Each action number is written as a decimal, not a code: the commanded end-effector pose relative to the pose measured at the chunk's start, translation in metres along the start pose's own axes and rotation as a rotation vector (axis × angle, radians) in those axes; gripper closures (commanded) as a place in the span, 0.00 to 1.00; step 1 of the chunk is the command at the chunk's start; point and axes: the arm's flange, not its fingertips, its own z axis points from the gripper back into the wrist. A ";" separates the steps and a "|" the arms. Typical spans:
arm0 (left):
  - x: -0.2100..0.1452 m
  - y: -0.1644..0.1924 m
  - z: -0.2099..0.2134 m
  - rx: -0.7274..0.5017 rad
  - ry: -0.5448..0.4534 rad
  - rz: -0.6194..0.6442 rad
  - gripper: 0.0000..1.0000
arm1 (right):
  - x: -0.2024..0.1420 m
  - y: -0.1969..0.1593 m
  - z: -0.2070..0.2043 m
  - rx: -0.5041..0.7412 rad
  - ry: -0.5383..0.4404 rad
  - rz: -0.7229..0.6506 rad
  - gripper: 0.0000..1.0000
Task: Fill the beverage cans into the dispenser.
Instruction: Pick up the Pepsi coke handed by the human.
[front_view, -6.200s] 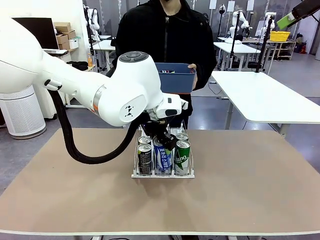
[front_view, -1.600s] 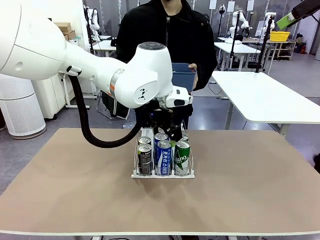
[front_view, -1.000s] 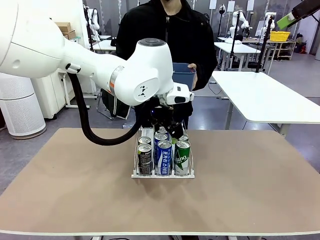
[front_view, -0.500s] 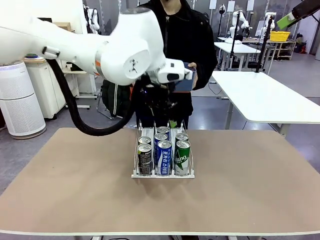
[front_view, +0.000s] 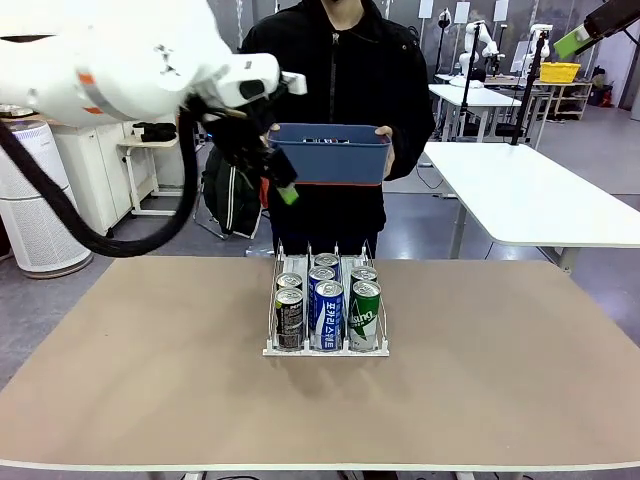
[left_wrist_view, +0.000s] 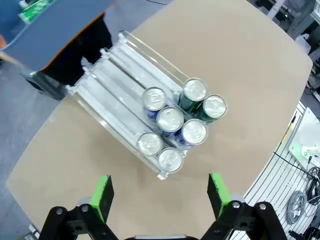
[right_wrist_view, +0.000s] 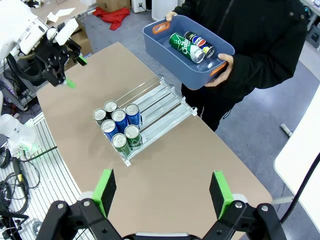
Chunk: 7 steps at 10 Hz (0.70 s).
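**Bin** (right_wrist_view: 170, 60): dark blue, held up in the person's hands (right_wrist_view: 223, 64) at the far side of the surface (front_view: 150, 380).

**Loose cans** (right_wrist_view: 185, 46): two can be made out on the bin floor, one green and one dark. Both lie on their sides, side by side, with their long axes roughly along the bin's length.

**Dispenser** (front_view: 325, 349): on the surface, below the bin and on its robot side. It holds seven upright cans (front_view: 326, 312), three in the middle lane and two in each outer lane, crowded at the end farthest from the bin. The lane stretches nearest the bin are bare.

**Left arm** (front_view: 110, 60): raised. Its jaws are spread with nothing between them. They stand at about bin height, apart from the bin, off its left end and towards the robot.

**Right jaws**: spread and empty, high above the surface, well apart from the bin on its robot side.

**Relation for the coming move (judgement)**: the next can must come out of the bin.
- The loose cans lie ahead and to the right of the left jaws, and the left arm looks the nearer of the two.
- Because the cans lie flat, the jaws would need to close across a can's width, that is, across the bin's short side.
- The can would then have to be stood upright for a lane.
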 end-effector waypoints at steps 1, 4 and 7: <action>-0.022 0.010 0.013 -0.005 0.003 0.008 0.00 | -0.001 0.000 -0.001 0.004 0.001 -0.001 0.00; -0.037 0.043 0.039 -0.021 -0.015 0.027 0.00 | -0.001 0.000 -0.001 0.004 0.001 -0.001 0.00; -0.048 0.063 0.059 -0.021 -0.008 0.035 0.00 | -0.001 0.000 -0.001 0.004 0.001 -0.001 0.00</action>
